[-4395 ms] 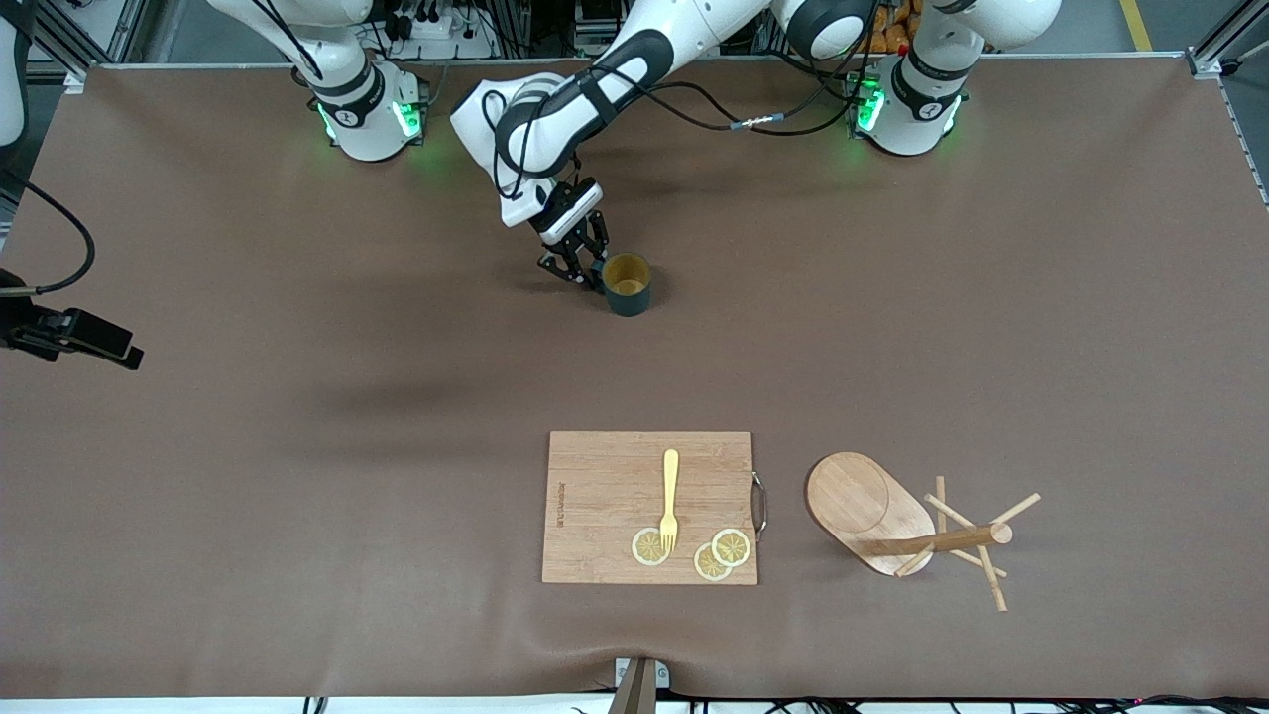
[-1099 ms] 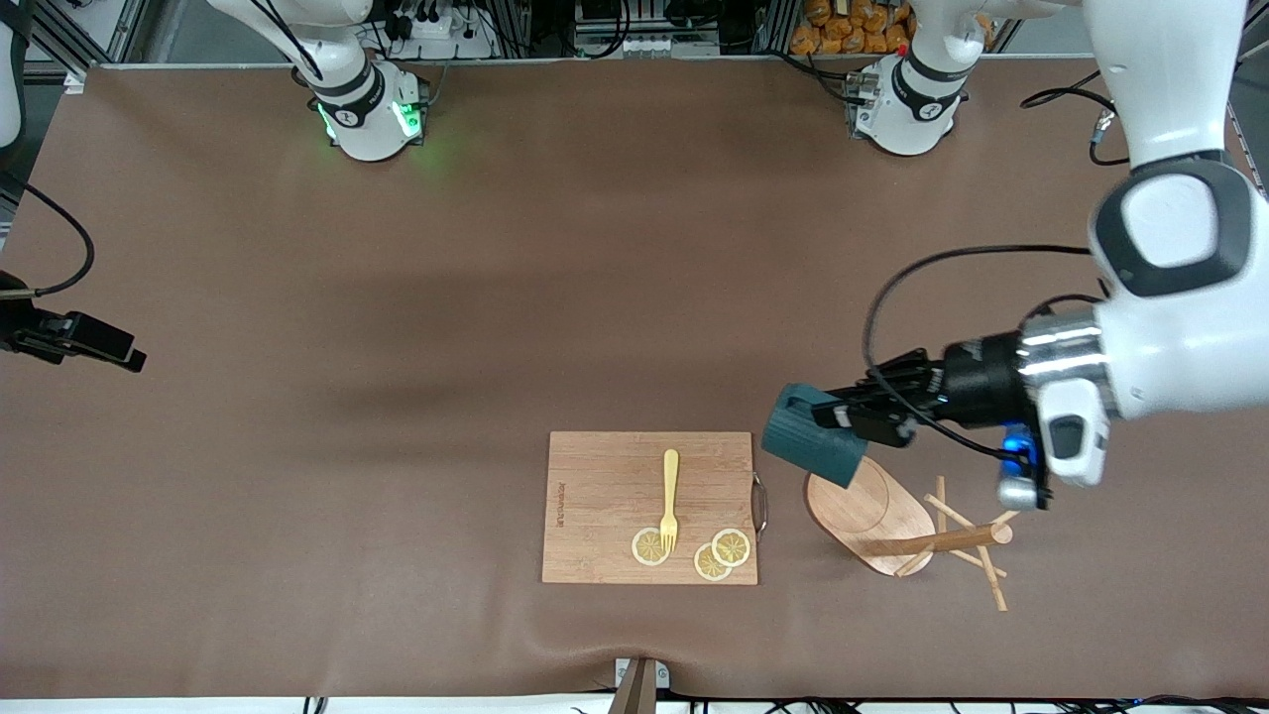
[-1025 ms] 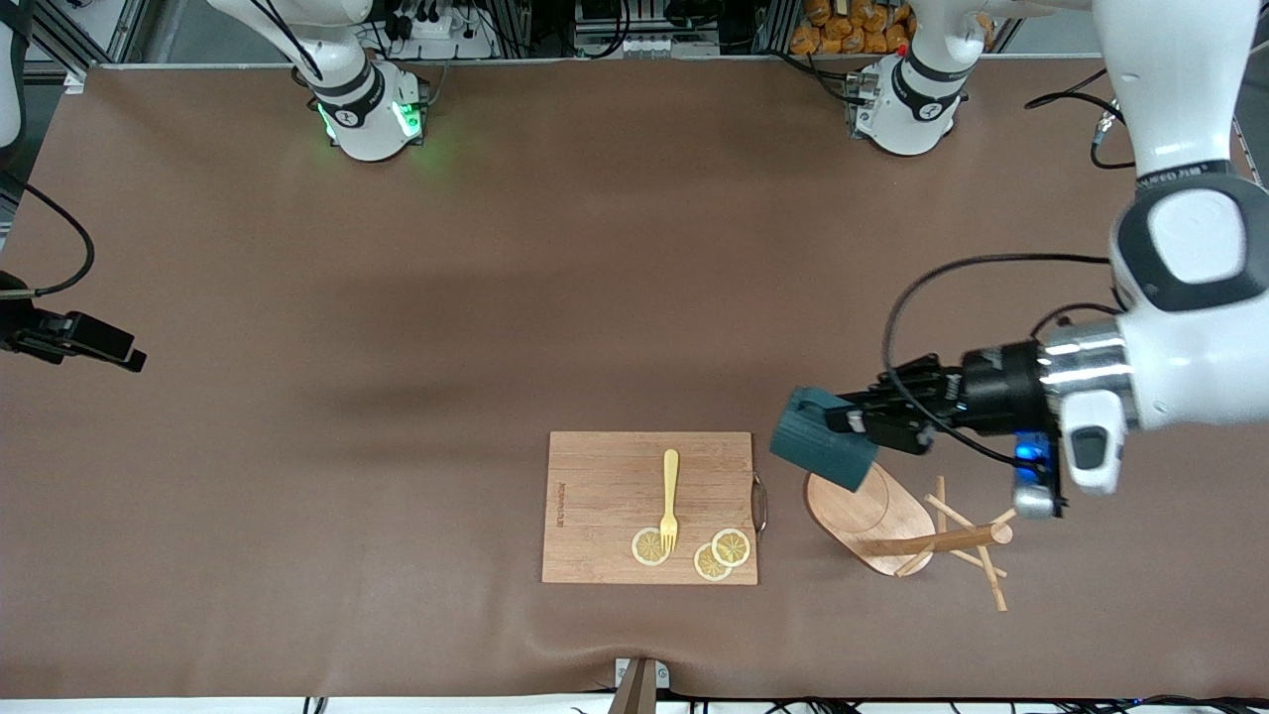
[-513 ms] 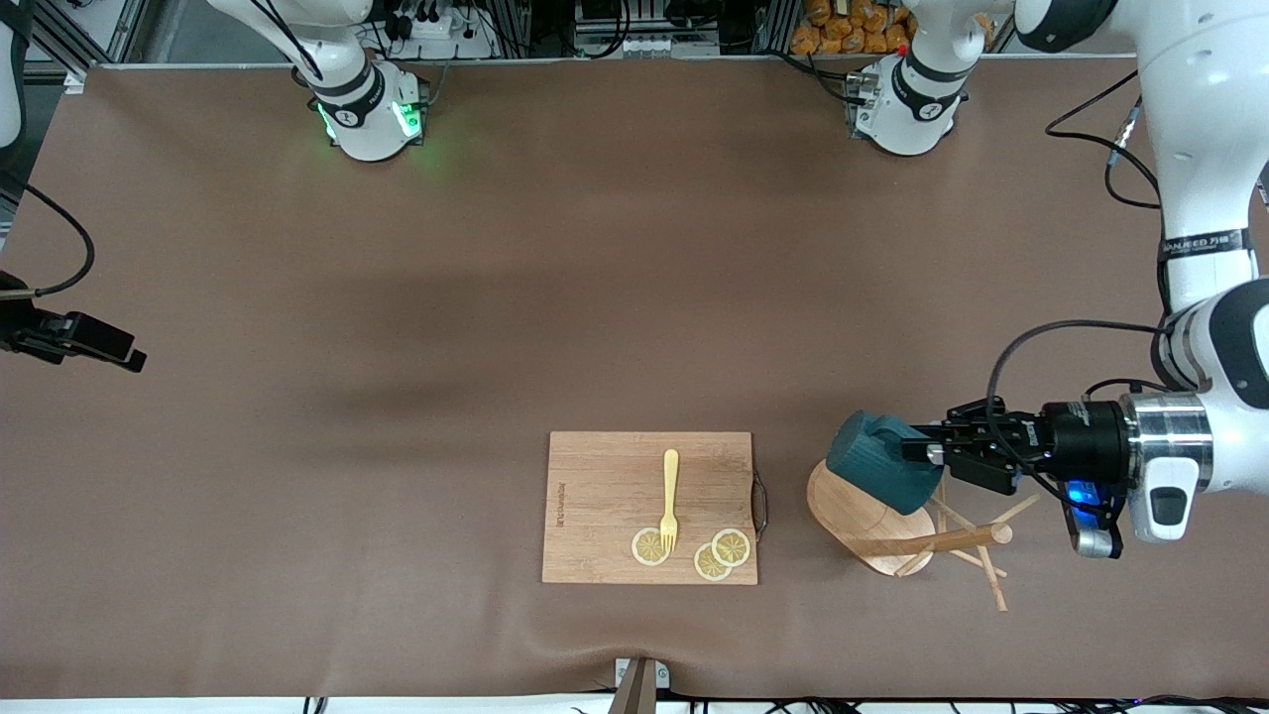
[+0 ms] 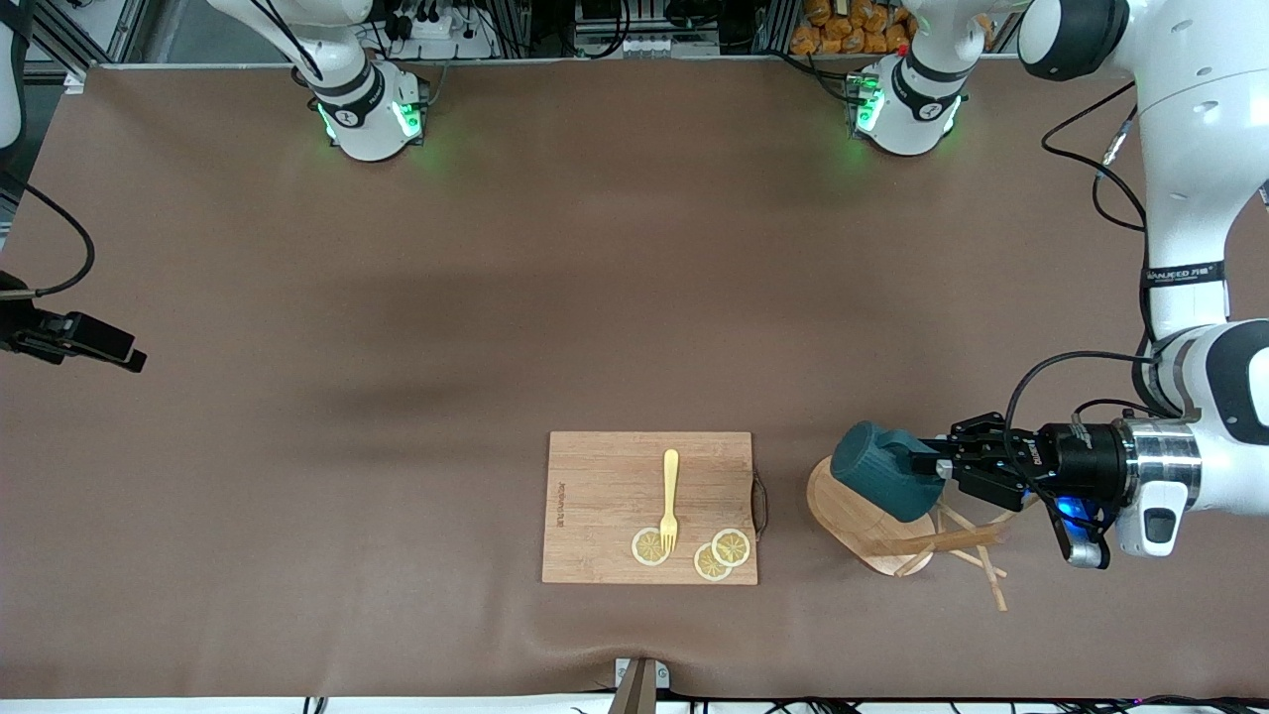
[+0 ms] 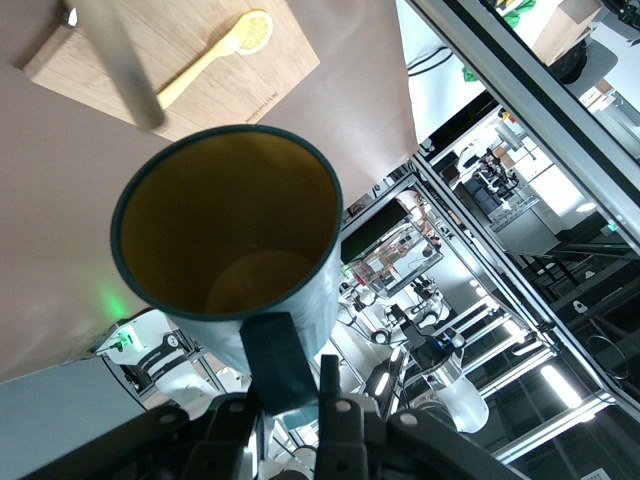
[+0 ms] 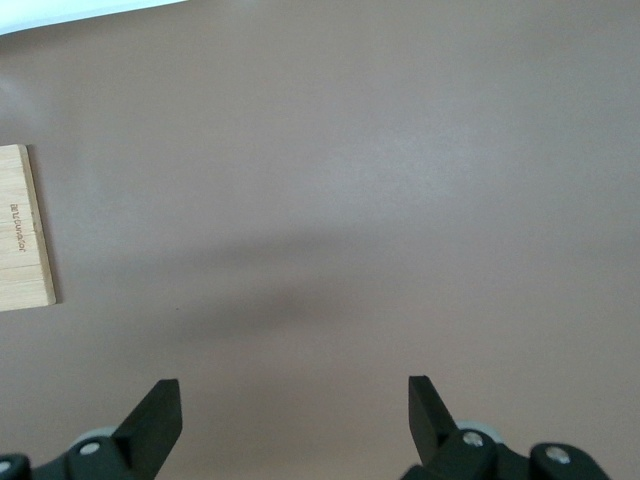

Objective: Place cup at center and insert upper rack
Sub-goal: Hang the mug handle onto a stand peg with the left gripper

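From my station: left gripper (image 5: 942, 466) is clamped on the handle of the cup (image 5: 885, 484), holding it on its side in the air over the oval base of the upper rack (image 5: 872, 516). Cup's closed bottom points toward the right arm's end of the table; its mouth faces back at the wrist. In the left wrist view I look straight into the yellowish inside of the cup (image 6: 228, 235), with the handle pinched between the fingers (image 6: 330, 385).

The rack stands upright on the table (image 5: 397, 347), post and pegs pointing up. Rack sits beside the cutting board (image 5: 605, 506), toward the left arm's end of it. On the board: a yellow fork (image 5: 670, 499) and three lemon slices (image 5: 732, 546), the fork's tines over one slice.

Right gripper (image 7: 290, 410) waits with its fingers spread wide above bare table; an edge of the cutting board shows in its view
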Motion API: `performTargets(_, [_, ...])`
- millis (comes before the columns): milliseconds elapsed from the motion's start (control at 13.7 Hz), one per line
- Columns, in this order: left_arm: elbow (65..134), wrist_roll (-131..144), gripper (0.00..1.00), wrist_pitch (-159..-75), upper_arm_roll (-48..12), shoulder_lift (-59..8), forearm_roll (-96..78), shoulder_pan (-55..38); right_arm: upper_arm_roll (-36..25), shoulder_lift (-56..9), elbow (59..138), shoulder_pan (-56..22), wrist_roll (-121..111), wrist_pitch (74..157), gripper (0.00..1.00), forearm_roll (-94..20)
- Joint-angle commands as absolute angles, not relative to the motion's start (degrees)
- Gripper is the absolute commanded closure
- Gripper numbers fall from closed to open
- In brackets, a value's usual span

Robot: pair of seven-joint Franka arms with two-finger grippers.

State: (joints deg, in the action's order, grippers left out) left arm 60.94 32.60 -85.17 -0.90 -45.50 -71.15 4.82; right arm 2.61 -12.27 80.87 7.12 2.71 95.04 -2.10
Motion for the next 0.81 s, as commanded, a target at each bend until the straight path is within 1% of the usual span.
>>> performTargets(0, [60.4, 31.5, 1.00, -83.1, -1.5, -46.8, -72.5, 6.5, 3.6, -12.4, 80.6, 8.4, 2.6, 95.2, 0.00, -3.1])
performTargets(732, [60.3, 27.7, 1.00, -82.2, -1.5, -48.6, -72.6, 8.7, 3.6, -12.3, 80.6, 8.4, 2.6, 95.2, 0.00, -3.1])
